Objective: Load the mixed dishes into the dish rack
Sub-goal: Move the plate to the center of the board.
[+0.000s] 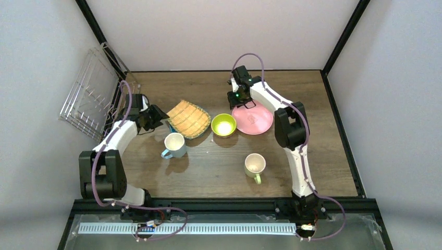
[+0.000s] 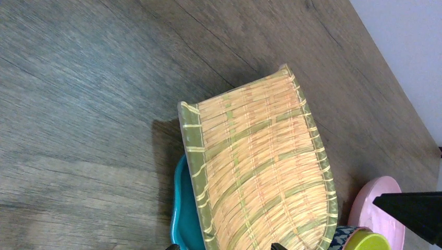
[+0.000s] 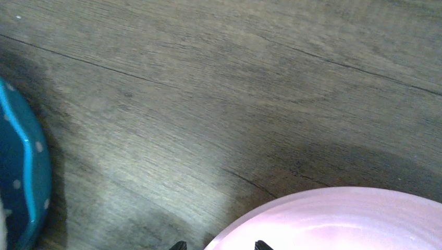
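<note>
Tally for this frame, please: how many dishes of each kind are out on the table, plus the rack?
Plates: 3 (pink round plate, tan woven-look plate, teal dotted plate peeking out beneath the woven one)
Bowls: 1 (lime-inside bowl)
Mugs: 2 (light-blue mug, pale yellow-green mug)
Racks: 1 (dish rack, leaning at the left wall)
Total: 7

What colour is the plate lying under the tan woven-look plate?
The lower plate is teal; it shows best in the left wrist view.

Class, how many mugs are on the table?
2. The blue mug stands beside the woven plate, on its near side; the yellow-green mug stands alone, further right and nearer. None looks hidden.
</note>
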You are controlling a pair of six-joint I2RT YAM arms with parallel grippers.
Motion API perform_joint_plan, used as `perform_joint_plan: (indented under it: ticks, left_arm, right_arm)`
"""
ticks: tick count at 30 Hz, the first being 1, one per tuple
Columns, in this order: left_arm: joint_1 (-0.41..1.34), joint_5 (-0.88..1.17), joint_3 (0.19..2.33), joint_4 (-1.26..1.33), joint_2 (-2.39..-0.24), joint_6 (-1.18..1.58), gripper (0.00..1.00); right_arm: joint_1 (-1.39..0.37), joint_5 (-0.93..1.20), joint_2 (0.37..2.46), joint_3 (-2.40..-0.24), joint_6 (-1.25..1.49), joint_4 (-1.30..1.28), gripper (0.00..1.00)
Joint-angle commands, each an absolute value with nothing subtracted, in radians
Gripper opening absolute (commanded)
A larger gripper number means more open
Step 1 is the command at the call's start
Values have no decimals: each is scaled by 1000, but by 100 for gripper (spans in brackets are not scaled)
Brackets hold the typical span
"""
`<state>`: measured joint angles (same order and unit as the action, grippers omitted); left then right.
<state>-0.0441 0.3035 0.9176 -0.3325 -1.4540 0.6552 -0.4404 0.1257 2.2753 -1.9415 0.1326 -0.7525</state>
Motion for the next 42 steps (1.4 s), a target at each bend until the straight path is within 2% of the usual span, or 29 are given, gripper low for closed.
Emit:
perform_joint_plan:
  ticks: [1,10,20,24,30,42]
  left_arm:
    - [-40,325,896,-309,-1464,669,100]
    - [-41,329,880,-296,-1469,664,100]
    - [-42,334,883,-299,-1478,657,100]
    - [-41,334,883,-305,-1478,649,100]
    - [-41,334,884,-314,-1483,636,100]
    - [-41,324,909,-341,-1528,600,100]
  right_arm:
    - [-449,89,2344,-1991,141,-810,74]
    - [-453,21,2395,-2035,147,-844,69]
    - [-443,-146,2410,-2036,146,-863,39]
    - [-407,-171,2399,-2022,159,-866,34]
    - [-329,-192,2351,-1965,175,-842,31]
    - [-158,-203,2251,-1791,196,-761,31]
